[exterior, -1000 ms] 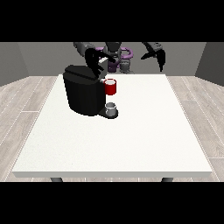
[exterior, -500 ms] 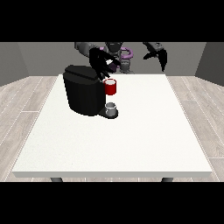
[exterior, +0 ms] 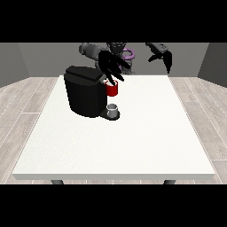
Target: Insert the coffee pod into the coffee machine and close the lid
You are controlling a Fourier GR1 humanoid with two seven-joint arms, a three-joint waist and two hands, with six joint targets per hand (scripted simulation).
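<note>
hand at the view's left [exterior: 111, 67] above coffee machine [exterior: 84, 91], fingers spread

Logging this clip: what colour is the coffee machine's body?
Black; the front view shows the coffee machine best.

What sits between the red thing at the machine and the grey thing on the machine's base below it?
Nothing: in the front view the gap between the red thing at the machine and the grey thing on the coffee machine base is bare.

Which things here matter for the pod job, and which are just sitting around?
For the job:
- coffee machine
- hand at the view's left, above the machine's front
- pod: the red thing at the machine

Not in play:
- grey thing on the machine's base
- hand at the view's right, raised
- table
</note>
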